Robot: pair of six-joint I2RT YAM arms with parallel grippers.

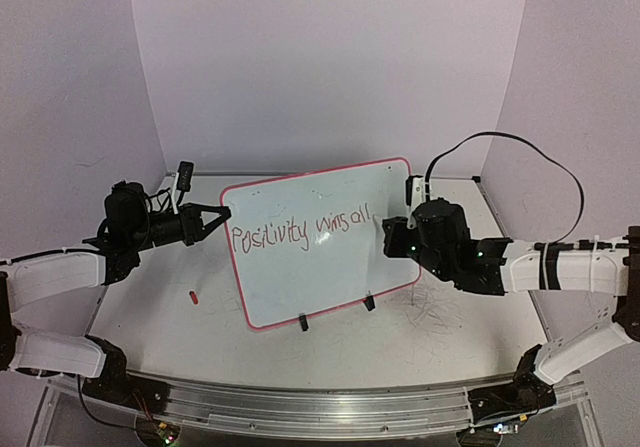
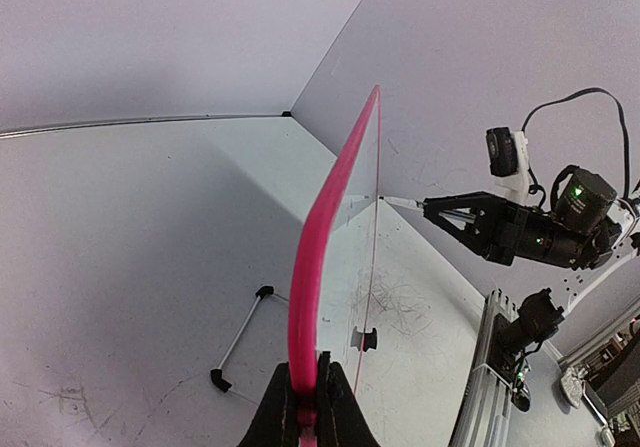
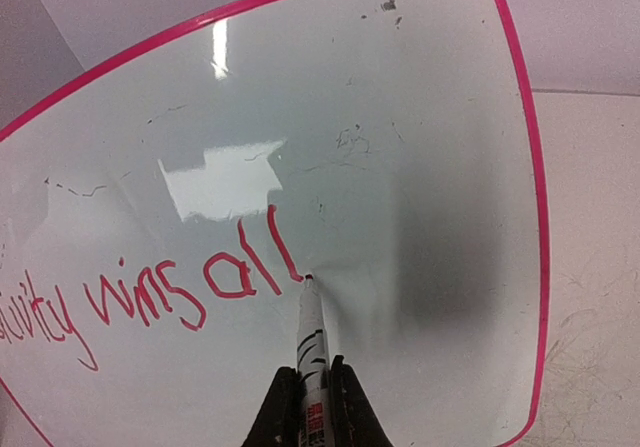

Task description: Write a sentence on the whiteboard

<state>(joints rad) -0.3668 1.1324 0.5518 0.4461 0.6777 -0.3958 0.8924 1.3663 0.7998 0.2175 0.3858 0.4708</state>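
Observation:
The whiteboard (image 1: 330, 267), white with a red-pink rim, stands tilted upright at the table's middle. Across it runs the sentence (image 1: 300, 232) in red marker, "Positivity wins all". My left gripper (image 1: 222, 214) is shut on the board's left rim; the left wrist view shows that rim (image 2: 320, 237) edge-on, pinched between the fingertips of the left gripper (image 2: 308, 372). My right gripper (image 1: 390, 229) is at the board's right half. In the right wrist view the right gripper (image 3: 312, 372) is shut on a white marker (image 3: 311, 337), its tip touching the whiteboard (image 3: 420, 167) just after the last "l" of the sentence (image 3: 150, 297).
A small red cap (image 1: 193, 296) lies on the table left of the board. Two black clip feet (image 1: 303, 322) (image 1: 369, 302) hold the board's lower edge. Old marker scribbles (image 1: 440, 312) stain the table at right. A wire stand (image 2: 240, 332) lies behind the board.

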